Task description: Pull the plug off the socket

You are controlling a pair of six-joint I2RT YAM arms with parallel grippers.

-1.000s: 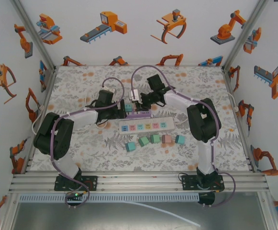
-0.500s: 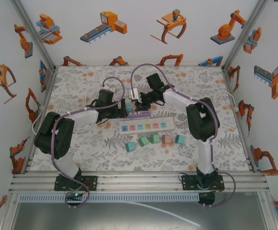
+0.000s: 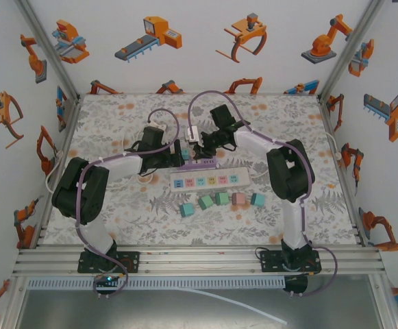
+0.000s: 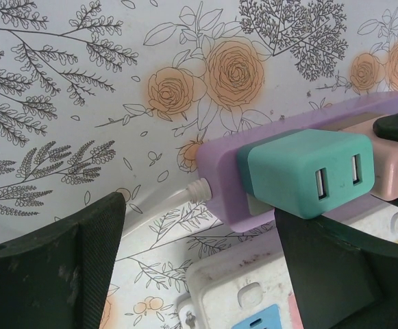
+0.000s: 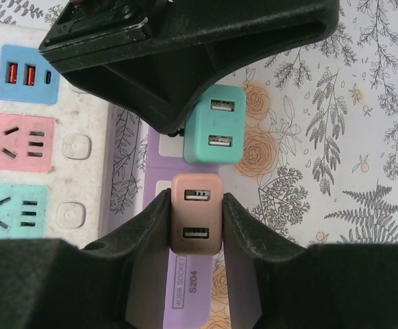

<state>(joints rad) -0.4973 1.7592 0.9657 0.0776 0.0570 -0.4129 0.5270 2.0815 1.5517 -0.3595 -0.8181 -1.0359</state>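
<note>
The right gripper (image 5: pixel 196 205) is seen clamped narrowly on a pink plug (image 5: pixel 196 216), one finger pressed against each of its long sides. This plug sits on the purple socket strip (image 5: pixel 159 161). Its prongs are hidden, so it cannot be told whether it is fully seated. Just beyond it on the same strip a teal plug (image 5: pixel 214 127) is plugged in, one corner covered by the dark body of the left gripper (image 5: pixel 185 48).

In the left wrist view, the left gripper (image 4: pixel 199 226) is held with its fingers (image 4: pixel 82 260) well apart around the cable end of the purple strip (image 4: pixel 219 171). Nothing is seen gripped between them. Whether the far finger touches the teal plug (image 4: pixel 301 171) cannot be made out. The pink plug (image 4: pixel 390 171) is cut off at the frame edge, next to the teal one.

From above, both grippers (image 3: pixel 177 155) (image 3: pixel 197 142) are crowded over the purple strip (image 3: pixel 199 163), and the plugs are largely masked. A white socket strip (image 3: pixel 209 181) lies just in front of the purple one, and a row of small blocks (image 3: pixel 222 198) lies nearer still.
</note>
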